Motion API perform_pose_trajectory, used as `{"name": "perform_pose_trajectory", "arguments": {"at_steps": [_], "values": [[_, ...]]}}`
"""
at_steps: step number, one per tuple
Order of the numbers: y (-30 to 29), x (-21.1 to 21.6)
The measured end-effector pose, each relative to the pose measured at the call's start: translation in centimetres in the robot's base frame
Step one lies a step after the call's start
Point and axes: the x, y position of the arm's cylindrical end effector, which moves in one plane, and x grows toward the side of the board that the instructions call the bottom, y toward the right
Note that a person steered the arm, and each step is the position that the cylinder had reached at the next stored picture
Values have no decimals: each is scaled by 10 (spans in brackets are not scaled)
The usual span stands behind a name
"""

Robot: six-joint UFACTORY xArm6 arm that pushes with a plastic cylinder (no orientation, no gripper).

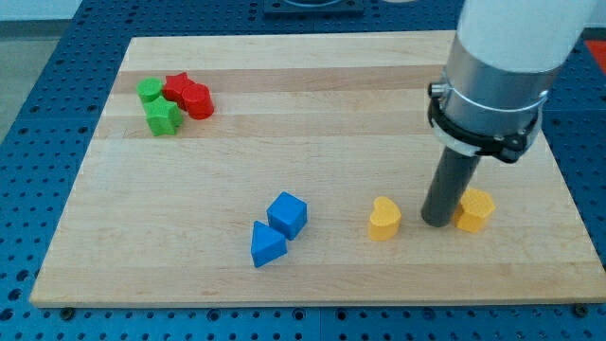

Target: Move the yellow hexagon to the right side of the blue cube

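The yellow hexagon [475,209] lies near the board's lower right. My tip [437,223] rests on the board just left of it, touching or nearly touching its left side. A yellow heart-shaped block [383,219] lies a short way left of the tip. The blue cube [288,214] sits left of that, near the view's bottom centre, with a blue triangular block [267,244] touching its lower left.
At the view's top left sits a cluster: a green block [149,91], a green star-like block [163,117], a red star-like block [177,87] and a red round block [197,100]. The wooden board [312,85] ends near the hexagon on the right.
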Motion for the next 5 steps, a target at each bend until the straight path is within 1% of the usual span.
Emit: {"name": "perform_pose_trajectory", "arguments": {"at_steps": [1,3,4,5], "values": [[-26,0],[-105,0],[-108,-2],[-85,-33]]}}
